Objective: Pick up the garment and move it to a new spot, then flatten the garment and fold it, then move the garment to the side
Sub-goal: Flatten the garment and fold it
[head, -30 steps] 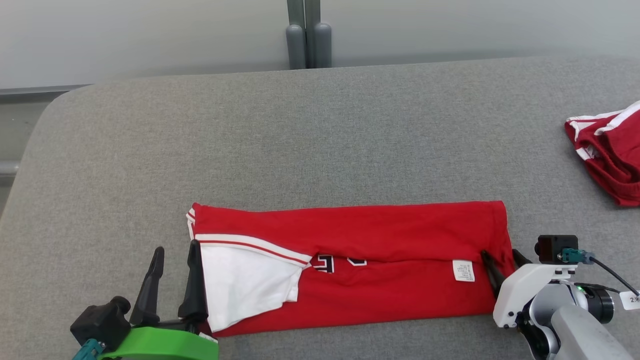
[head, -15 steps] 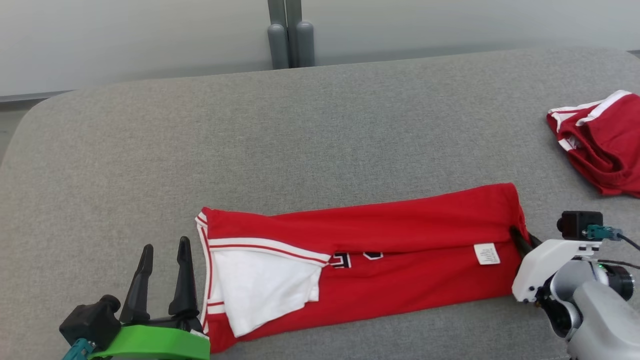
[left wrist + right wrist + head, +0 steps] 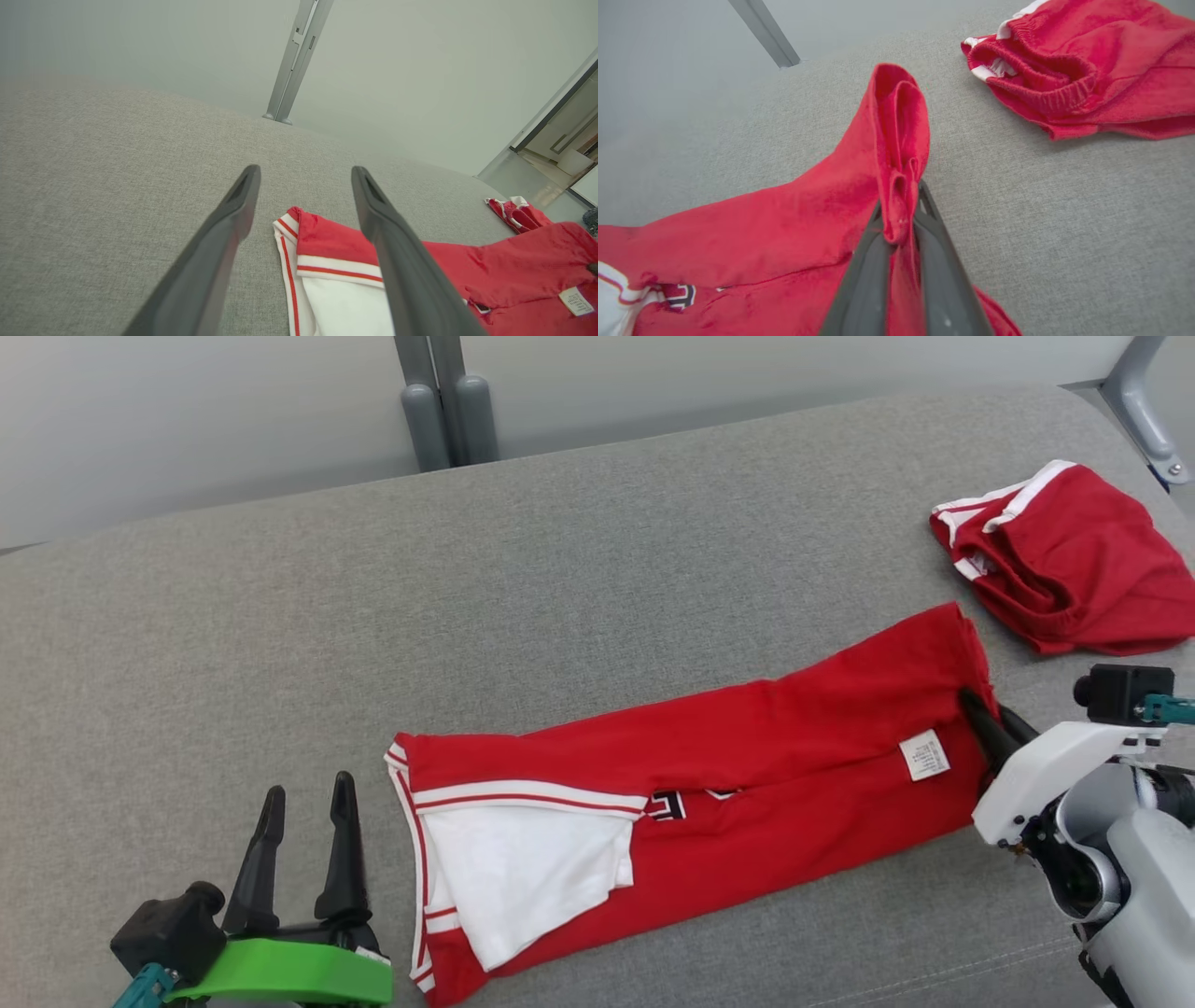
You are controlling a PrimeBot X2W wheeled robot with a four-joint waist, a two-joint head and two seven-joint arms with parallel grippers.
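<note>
Clamped right end effector on hem of folded red-and-white fabric jersey, bunching plain from right wrist; held left end effector spread apart.

Grey fabric-covered tabletop was noted, its far edge rounded. Red garment was laid on it towards the front, folded into a long strip and set slantwise, left end nearer, right end farther. White panel was exposed at its left end, white label near the right end. Second red piece, white-striped, was found bunched at the far right, close to the strip but apart.
</note>
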